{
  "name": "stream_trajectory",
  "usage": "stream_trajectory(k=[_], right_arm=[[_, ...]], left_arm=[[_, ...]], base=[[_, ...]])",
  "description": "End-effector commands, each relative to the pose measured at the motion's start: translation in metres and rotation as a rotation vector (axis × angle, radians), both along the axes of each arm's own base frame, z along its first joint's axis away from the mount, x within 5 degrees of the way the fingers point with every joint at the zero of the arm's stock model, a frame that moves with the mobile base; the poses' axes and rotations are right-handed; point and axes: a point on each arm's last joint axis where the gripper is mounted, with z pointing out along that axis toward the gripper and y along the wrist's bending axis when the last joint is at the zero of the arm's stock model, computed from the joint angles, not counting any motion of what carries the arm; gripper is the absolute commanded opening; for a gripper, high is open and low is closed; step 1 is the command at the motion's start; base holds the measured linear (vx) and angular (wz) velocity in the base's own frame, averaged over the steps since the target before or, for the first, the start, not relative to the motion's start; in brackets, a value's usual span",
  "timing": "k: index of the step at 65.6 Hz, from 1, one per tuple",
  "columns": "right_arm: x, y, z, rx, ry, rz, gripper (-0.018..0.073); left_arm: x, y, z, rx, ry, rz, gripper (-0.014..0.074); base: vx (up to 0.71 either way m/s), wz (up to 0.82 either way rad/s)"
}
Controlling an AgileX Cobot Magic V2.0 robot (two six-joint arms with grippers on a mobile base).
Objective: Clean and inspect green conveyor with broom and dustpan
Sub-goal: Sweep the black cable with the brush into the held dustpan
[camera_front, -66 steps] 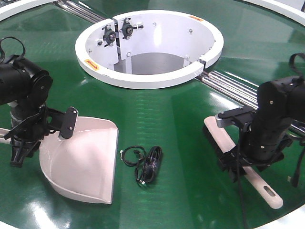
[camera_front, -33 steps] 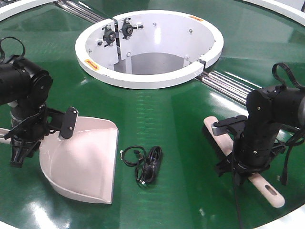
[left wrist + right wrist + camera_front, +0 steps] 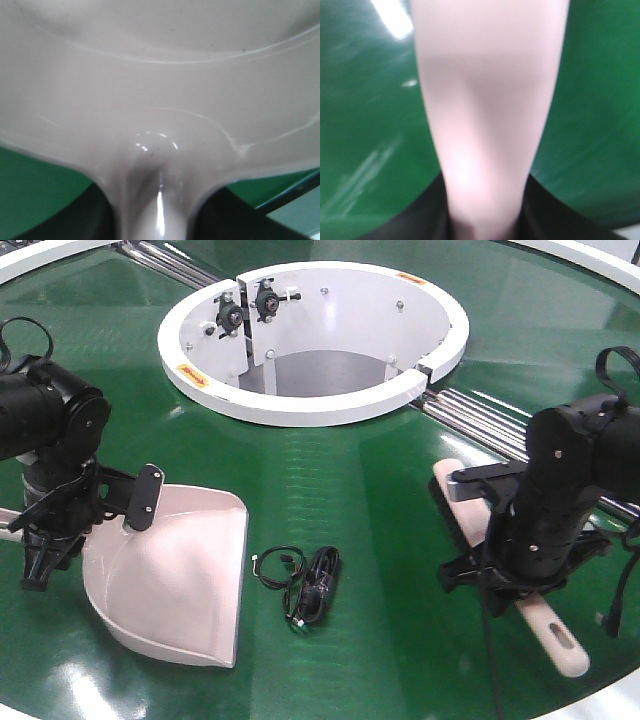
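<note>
Tools gripped: left gripper (image 3: 45, 537) clamps dustpan (image 3: 180, 580), right gripper (image 3: 512, 575) clamps broom (image 3: 552, 632). Cable (image 3: 310, 586) lies unswept in the middle of the conveyor (image 3: 330, 470)

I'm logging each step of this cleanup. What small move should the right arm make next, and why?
Probably sweep the broom across the green conveyor toward the black cable bundle. The right gripper looks closed on the broom's handle, and the bundle lies between the broom and the dustpan, whose open front faces it, so a stroke should push it in.
</note>
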Motion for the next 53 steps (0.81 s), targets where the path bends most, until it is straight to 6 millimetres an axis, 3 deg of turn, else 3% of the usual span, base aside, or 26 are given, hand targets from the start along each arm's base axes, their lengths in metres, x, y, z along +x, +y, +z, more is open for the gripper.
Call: stream_trajectory(k=[1, 14, 36, 53], right_arm=[[-0.013, 0.019, 0.023, 0.041, -0.024, -0.003, -0.0004], [-0.023, 0.051, 0.014, 0.121, 0.05, -0.019, -0.0004], [-0.011, 0.093, 0.01, 0.134, 0.066, -0.044, -0.0004], [-0.006, 0.123, 0.0, 0.064, 0.176, -0.024, -0.0004]], left_arm=[[-0.001, 0.0, 0.025, -0.007, -0.074, 0.008, -0.0006], [-0.001, 0.0, 0.025, -0.007, -0.074, 0.008, -0.0006], [-0.001, 0.0, 0.025, -0.007, -0.074, 0.008, -0.0006], [-0.001, 0.0, 0.025, -0.007, -0.074, 0.008, -0.0006]], base=[[0.0, 0.0], [0.0, 0.0], [0.0, 0.0], [0.0, 0.0]])
